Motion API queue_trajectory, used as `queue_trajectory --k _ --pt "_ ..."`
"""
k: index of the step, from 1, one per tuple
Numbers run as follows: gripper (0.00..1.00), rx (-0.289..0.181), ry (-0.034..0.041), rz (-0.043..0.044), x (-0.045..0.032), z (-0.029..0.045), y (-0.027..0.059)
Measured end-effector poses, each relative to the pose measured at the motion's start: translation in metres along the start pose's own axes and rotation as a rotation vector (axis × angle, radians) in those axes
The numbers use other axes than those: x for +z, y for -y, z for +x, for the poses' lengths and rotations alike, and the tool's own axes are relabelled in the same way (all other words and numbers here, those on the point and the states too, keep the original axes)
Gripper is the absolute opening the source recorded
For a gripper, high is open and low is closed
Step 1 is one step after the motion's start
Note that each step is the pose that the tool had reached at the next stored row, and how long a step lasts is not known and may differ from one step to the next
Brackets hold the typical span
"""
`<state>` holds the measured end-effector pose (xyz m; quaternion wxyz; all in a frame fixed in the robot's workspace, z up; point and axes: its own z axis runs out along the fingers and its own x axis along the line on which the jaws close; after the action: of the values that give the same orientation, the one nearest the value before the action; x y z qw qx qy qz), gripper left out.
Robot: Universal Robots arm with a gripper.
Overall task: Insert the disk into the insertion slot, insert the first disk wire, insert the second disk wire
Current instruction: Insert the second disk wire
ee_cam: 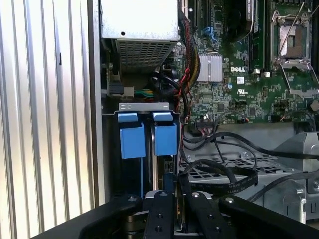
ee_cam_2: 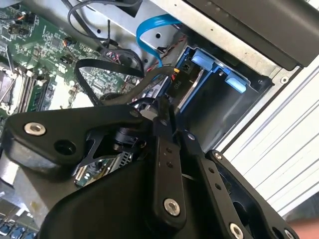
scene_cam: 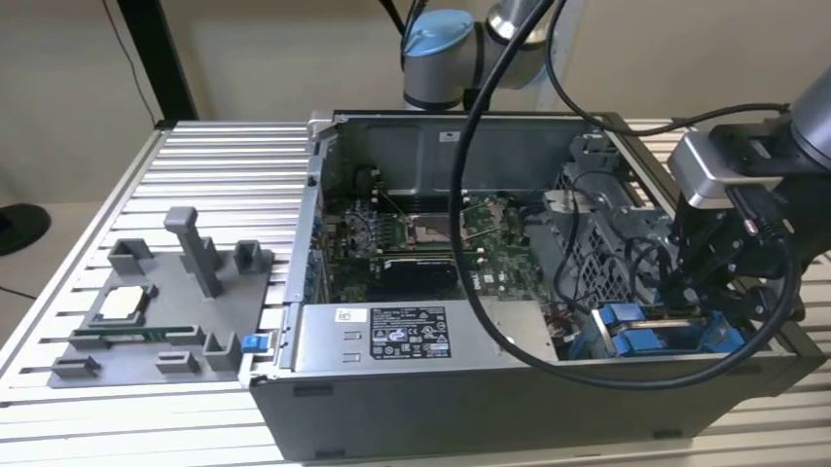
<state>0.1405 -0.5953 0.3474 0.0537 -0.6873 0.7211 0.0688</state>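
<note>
Black gripper (ee_cam_2: 164, 107) fingers (ee_cam: 160, 211) fill the near edge of both wrist views. They are drawn close together, and I cannot tell whether a connector is pinched between them. In the exterior view the gripper hangs low over the corner of the open computer case (scene_cam: 429, 409) at that view's right. Just past the fingertips the disk (ee_cam: 162, 170) stands on edge inside the insertion slot (ee_cam: 144, 105), under the blue tab nearer the motherboard (ee_cam: 239, 74). A 2nd blue tab (ee_cam: 132, 142) sits beside it. By that showing, step 1 of 3 looks done. A black plug with red and yellow leads (ee_cam_2: 177, 74) lies right at the disk's end, close to the fingertips, though whether it is seated is hidden. A flat blue cable (ee_cam_2: 152, 30) arcs free above the bay, its end out of sight, so I judge at least 1 wire step unfinished. Farther off sit the grey power-supply box (scene_cam: 389, 336) and the slatted metal table (scene_cam: 221, 165).
</note>
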Motion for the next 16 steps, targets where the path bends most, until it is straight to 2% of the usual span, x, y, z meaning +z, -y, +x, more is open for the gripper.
queue_trajectory --k 5,7,8,10,12,13,16 --pt "0.0 0.0 0.0003 -0.0007 0.0001 0.0001 0.0001" --pt "0.0 0.001 -0.0033 -0.0091 0.0002 0.0001 0.0002" --pt "0.0 0.003 -0.008 -0.015 0.0001 0.0001 0.0001" --pt "0.0 0.005 -0.0226 -0.0233 -0.0001 0.0001 0.0001" --pt "0.0 0.005 -0.0401 -0.0249 -0.0011 -0.0002 -0.0001" --pt "0.0 0.006 -0.0512 -0.0244 -0.0014 -0.0005 -0.0001" --pt "0.0 0.007 -0.0929 -0.0223 -0.0017 -0.0017 -0.0001"
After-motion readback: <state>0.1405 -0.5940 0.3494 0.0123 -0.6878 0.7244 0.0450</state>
